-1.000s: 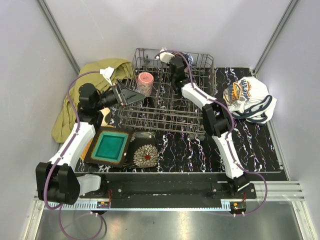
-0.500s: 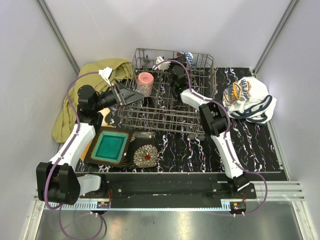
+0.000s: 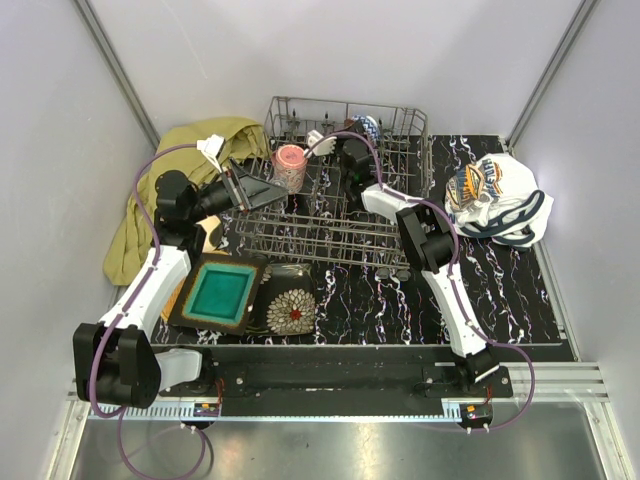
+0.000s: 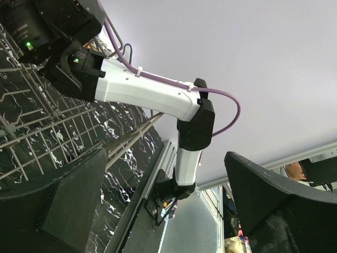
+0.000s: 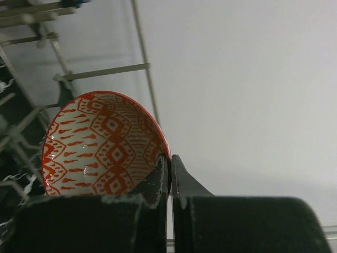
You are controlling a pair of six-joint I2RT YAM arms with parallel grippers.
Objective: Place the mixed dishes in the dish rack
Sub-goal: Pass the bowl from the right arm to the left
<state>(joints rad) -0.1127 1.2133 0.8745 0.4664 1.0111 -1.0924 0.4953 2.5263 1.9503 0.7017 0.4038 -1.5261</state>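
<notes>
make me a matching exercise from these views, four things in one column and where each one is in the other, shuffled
Things
1 teal square plate
2 pink cup
3 red bowl
4 white printed cloth

Places
A pinched at its rim by the right gripper
B on the table, right of the dish rack
C inside the dish rack, near its left side
D in front of the dish rack, beside the dark floral plate

Pairs: 1-D, 2-C, 3-A, 4-B
</notes>
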